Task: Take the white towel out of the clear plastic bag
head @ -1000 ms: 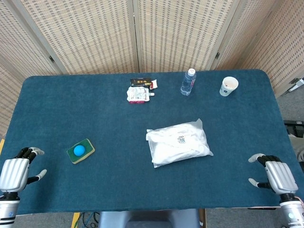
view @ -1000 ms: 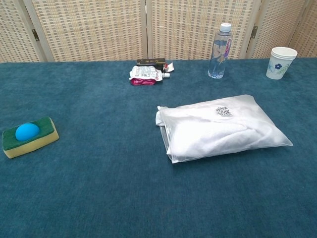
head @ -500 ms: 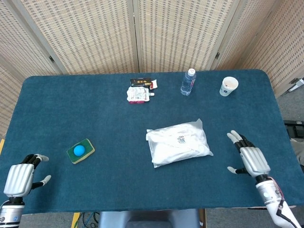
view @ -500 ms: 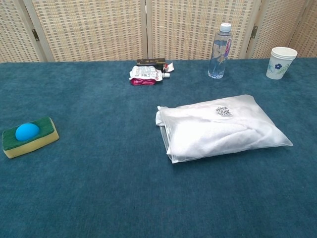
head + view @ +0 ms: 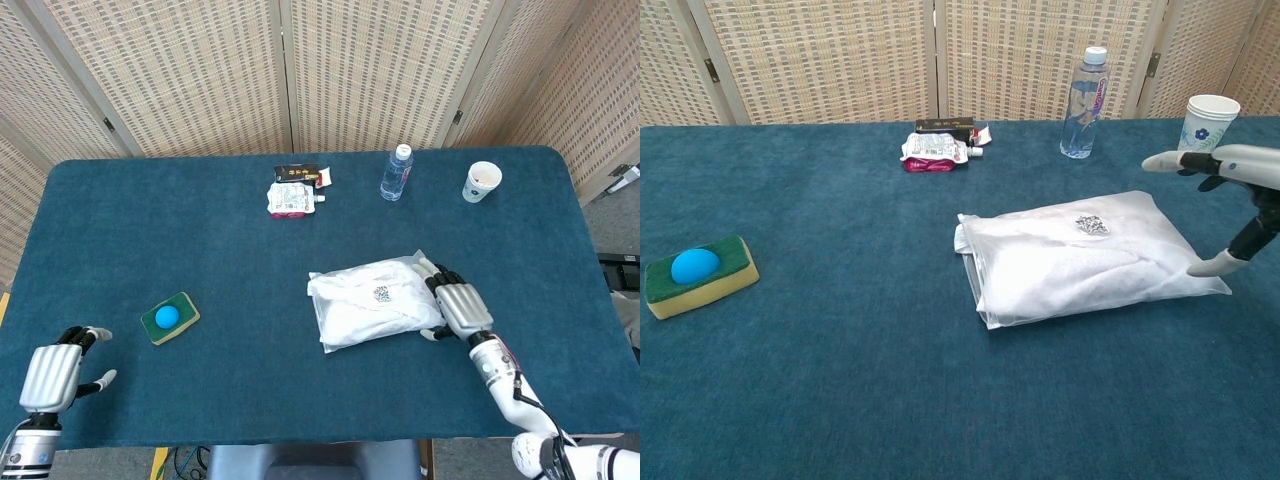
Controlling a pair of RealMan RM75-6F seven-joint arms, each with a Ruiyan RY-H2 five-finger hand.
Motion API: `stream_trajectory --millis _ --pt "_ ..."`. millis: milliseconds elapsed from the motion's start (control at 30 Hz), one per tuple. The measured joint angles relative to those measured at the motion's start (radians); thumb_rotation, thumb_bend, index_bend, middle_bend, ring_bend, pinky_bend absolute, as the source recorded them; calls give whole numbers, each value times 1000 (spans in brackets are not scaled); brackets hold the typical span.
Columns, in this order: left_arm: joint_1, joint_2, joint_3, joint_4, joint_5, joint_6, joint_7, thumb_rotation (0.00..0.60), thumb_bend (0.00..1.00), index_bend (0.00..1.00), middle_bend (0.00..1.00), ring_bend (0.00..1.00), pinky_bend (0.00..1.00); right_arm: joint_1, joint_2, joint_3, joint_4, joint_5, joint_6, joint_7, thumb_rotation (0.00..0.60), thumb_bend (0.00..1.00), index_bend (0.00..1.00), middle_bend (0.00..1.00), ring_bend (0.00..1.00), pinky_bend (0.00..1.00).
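A white towel sealed inside a clear plastic bag [image 5: 374, 300] [image 5: 1080, 257] lies flat on the blue table, right of centre. My right hand [image 5: 458, 304] [image 5: 1228, 200] hovers at the bag's right edge with fingers spread, holding nothing; its thumb tip sits beside the bag's right corner. My left hand [image 5: 55, 372] stays at the table's front left corner, fingers apart and empty. The chest view does not show the left hand.
A green-and-yellow sponge with a blue ball [image 5: 169, 318] [image 5: 695, 274] lies at the left. At the back stand a water bottle [image 5: 396, 173] [image 5: 1085, 102], a paper cup [image 5: 481, 181] [image 5: 1209, 126] and a snack pouch with a dark box [image 5: 294, 192] [image 5: 938, 145].
My right hand has travelled left and forward from the table's front right corner to the bag's right edge. The left hand has shifted slightly. The bag has not moved.
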Motion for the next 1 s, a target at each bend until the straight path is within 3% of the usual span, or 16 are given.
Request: stream_trajectory --millis 300,767,900,1000 --pt "0 3 4 -4 -11 -15 -3 600 137 374 436 331 654 79 -48 -5 18 119 -33 -109 600 0 0 0 0 126" --pt "-1 -4 3 -6 -6 -10 2 600 137 374 471 351 664 189 -152 -58 88 276 -58 -233 600 0 0 0 0 130" --pt "2 -7 4 -2 -7 -8 -2 600 137 375 485 358 667 205 -199 -61 117 278 -29 -245 600 0 0 34 11 198" --pt "3 -9 4 0 -7 -7 -5 600 137 375 496 364 668 208 -227 -61 136 264 1 -246 600 10 10 131 95 282"
